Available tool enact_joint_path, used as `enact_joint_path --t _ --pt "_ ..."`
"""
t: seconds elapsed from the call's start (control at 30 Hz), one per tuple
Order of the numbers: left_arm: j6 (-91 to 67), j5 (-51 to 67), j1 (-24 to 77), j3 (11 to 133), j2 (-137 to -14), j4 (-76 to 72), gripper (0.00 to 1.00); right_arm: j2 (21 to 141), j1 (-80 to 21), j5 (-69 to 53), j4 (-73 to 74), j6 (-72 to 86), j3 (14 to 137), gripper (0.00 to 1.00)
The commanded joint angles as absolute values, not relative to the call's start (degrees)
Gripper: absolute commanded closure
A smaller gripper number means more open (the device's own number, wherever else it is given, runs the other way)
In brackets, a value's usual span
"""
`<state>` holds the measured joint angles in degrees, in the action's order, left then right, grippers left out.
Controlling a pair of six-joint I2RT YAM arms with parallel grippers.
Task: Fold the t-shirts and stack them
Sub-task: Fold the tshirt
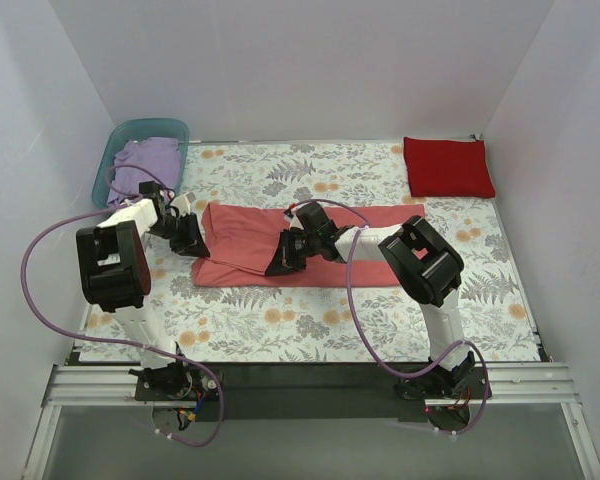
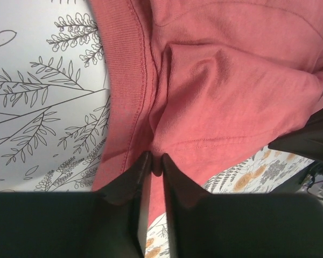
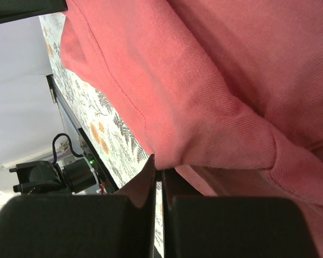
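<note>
The salmon-pink t-shirt (image 1: 315,240) lies folded in a long strip across the middle of the floral cloth. My left gripper (image 1: 194,241) is shut on its left end; the left wrist view shows the pink cloth (image 2: 215,80) pinched between the fingertips (image 2: 137,169). My right gripper (image 1: 280,262) is shut on the shirt's near edge around the middle; the right wrist view shows a fold of pink cloth (image 3: 204,107) held at the fingertips (image 3: 149,171). The deep red t-shirt (image 1: 446,165) lies folded at the back right. The lavender t-shirt (image 1: 143,165) sits crumpled in the tub.
A teal plastic tub (image 1: 114,152) stands at the back left corner. The white floral-print cloth (image 1: 330,320) covers the table. White walls close in the left, back and right sides. A black rail (image 1: 310,385) with the arm bases runs along the near edge.
</note>
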<state>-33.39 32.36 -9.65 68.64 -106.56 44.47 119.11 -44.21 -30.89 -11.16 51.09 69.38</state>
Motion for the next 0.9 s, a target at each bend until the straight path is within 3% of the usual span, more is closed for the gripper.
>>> enact_joint_path --t 0.0,0.13,0.43,0.5,0.53,0.73,0.87 --pt "-33.05 31.91 -9.58 70.57 -105.47 44.91 0.89 117.69 -43.77 -31.82 -13.45 51.06 70.31 0.99" --pt "-33.40 31.38 -9.49 72.07 -105.12 45.96 0.91 117.42 -43.42 -31.90 -13.54 50.98 70.49 0.99" --pt "-32.43 30.93 -9.49 75.23 -105.73 47.90 0.83 116.90 -42.72 -32.61 -13.80 50.80 70.84 0.99" --pt "-32.08 31.29 -9.41 76.02 -106.08 48.16 0.91 116.89 -42.54 -32.69 -13.80 50.71 71.02 0.99" --pt "-31.99 31.38 -9.32 76.46 -106.17 48.25 1.00 116.89 -42.45 -32.70 -13.89 50.63 71.10 0.99" --pt "-32.43 32.96 -7.82 81.64 -109.16 50.18 1.00 116.81 -40.61 -33.57 -13.89 49.57 72.60 0.99" --pt "-32.43 31.30 -7.73 82.09 -109.51 50.89 0.74 117.33 -40.25 -34.01 -14.33 49.66 72.86 0.99"
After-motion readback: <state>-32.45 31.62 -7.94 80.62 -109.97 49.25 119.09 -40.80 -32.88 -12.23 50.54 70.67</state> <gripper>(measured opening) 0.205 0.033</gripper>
